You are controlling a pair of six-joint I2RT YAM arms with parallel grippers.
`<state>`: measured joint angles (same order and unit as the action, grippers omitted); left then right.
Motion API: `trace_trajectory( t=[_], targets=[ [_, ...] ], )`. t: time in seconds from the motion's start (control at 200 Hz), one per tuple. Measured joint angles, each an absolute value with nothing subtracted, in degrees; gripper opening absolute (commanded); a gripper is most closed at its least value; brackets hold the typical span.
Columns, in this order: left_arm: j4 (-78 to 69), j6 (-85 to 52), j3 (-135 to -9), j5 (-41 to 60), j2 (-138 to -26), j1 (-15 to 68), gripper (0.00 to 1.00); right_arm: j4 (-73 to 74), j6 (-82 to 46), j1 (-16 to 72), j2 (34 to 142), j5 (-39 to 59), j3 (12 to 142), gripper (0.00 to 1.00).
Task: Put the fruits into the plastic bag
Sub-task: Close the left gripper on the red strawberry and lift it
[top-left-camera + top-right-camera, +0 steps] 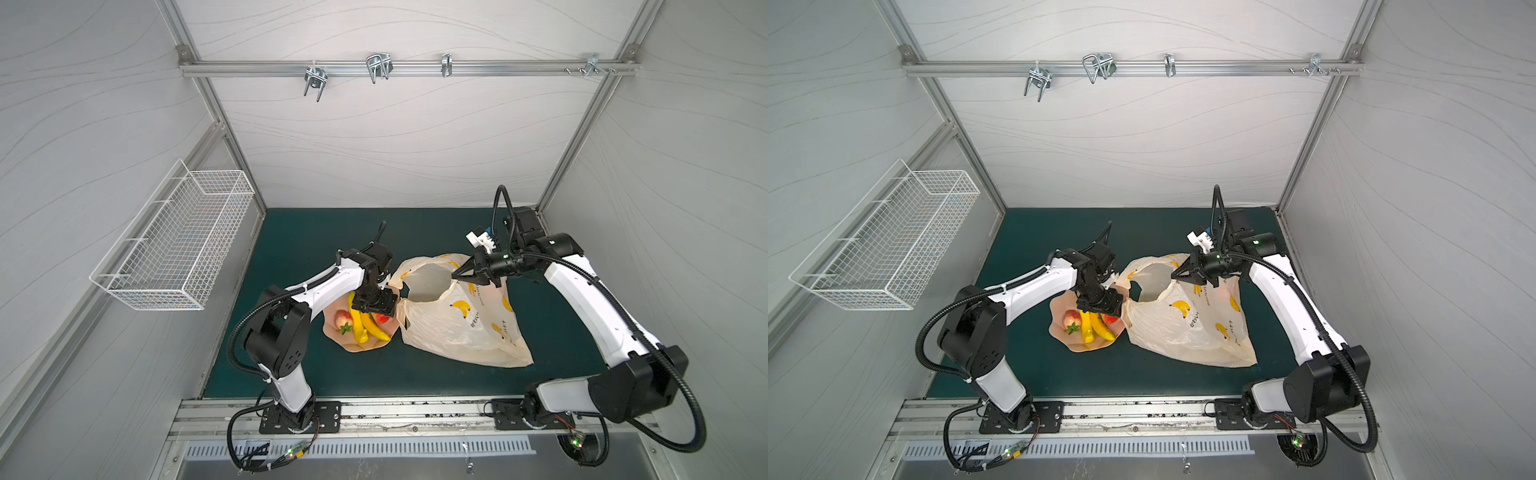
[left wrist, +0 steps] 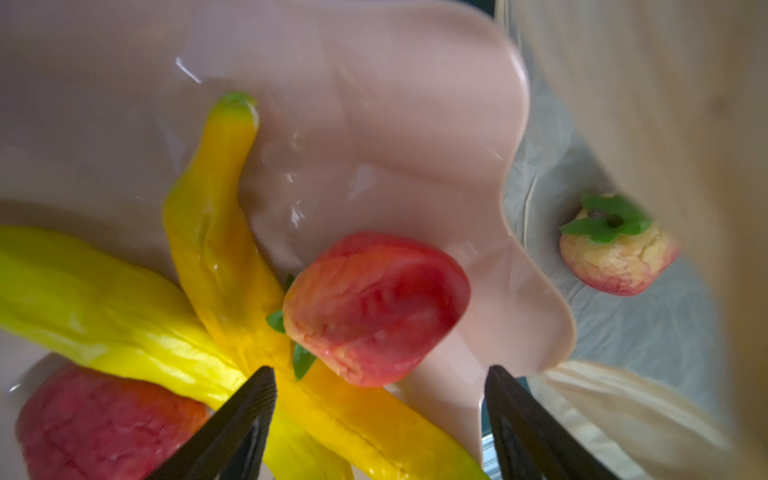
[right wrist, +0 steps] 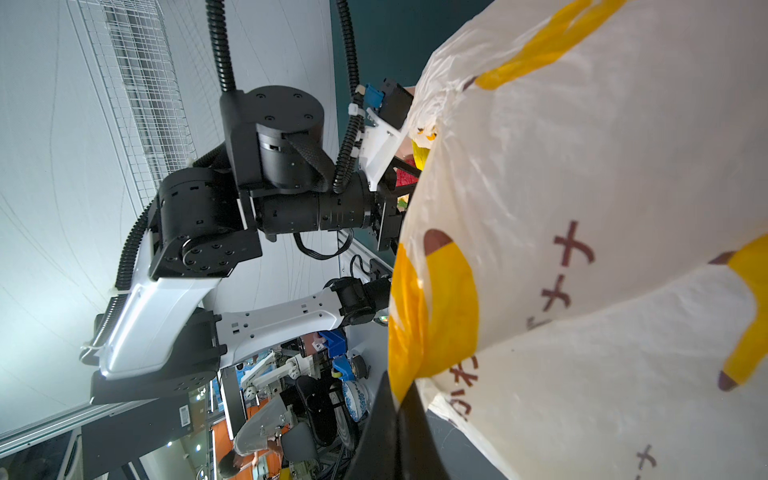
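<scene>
A pink scalloped plate [image 1: 332, 337] [image 2: 374, 104] holds two yellow bananas [image 1: 365, 328] [image 2: 216, 232] and two red strawberries [image 1: 344, 319] [image 2: 374, 307]. My left gripper [image 1: 380, 311] [image 2: 380, 374] hovers just over the plate's right side, open, with nothing between its fingers. The cream plastic bag [image 1: 465, 328] [image 3: 582, 208] lies right of the plate. My right gripper [image 1: 455, 275] [image 3: 399, 399] is shut on the bag's rim and holds its mouth lifted open. Another strawberry [image 2: 619, 249] lies on the bag's plastic inside the mouth.
A white wire basket [image 1: 178, 241] hangs on the left wall. Metal hooks [image 1: 378, 68] sit on the rail high at the back. The dark green mat [image 1: 299, 241] stretches behind and in front of the plate and bag.
</scene>
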<state>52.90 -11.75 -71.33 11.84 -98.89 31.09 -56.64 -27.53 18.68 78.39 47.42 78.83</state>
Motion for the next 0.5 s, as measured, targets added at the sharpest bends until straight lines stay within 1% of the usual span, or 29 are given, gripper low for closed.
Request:
trace_trajectory(
  t=[0.305,0.495],
  targets=[
    [51.11,-11.33,-72.53,9.10,-102.43,31.18,0.79,-57.12,-27.44,18.68,78.78,47.42,80.14,0.00],
    [50.19,-11.35,-73.95,8.05,-103.90,31.18,0.75,-57.39,-27.38,18.68,78.87,47.42,80.31,0.00]
  ],
)
